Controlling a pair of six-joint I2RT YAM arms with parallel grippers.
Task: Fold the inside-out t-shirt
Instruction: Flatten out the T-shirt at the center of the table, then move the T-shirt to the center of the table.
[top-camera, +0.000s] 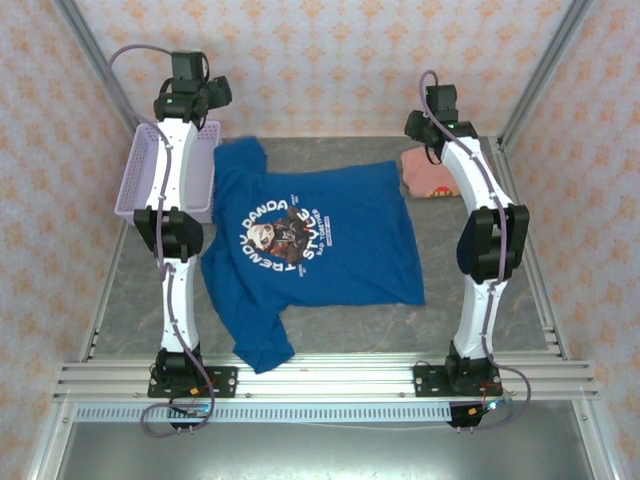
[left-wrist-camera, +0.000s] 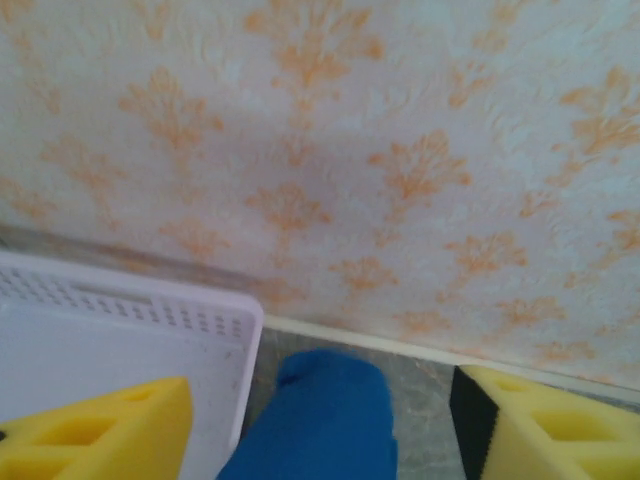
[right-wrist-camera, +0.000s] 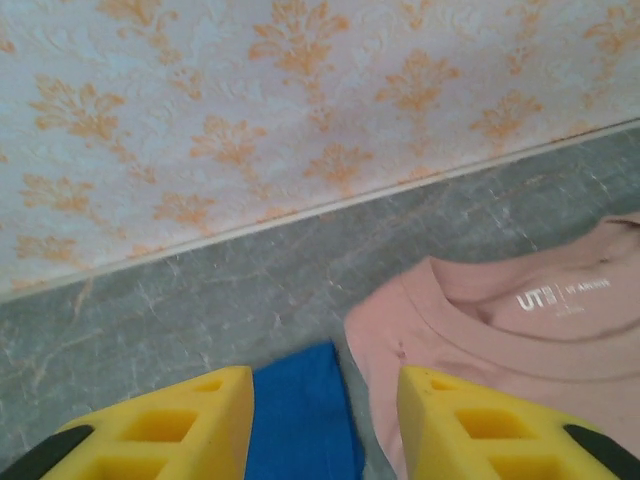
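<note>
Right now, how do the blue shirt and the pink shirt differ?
The blue shirt lies spread out, print up; the pink shirt is folded small. The blue shirt takes up far more room than the pink shirt. Both lie flat on the grey table.

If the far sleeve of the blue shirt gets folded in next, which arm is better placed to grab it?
Left. The left gripper, open, hangs over that sleeve, beside the basket. The right gripper, also open, is over the far hem corner of the blue shirt, by the pink shirt.
</note>
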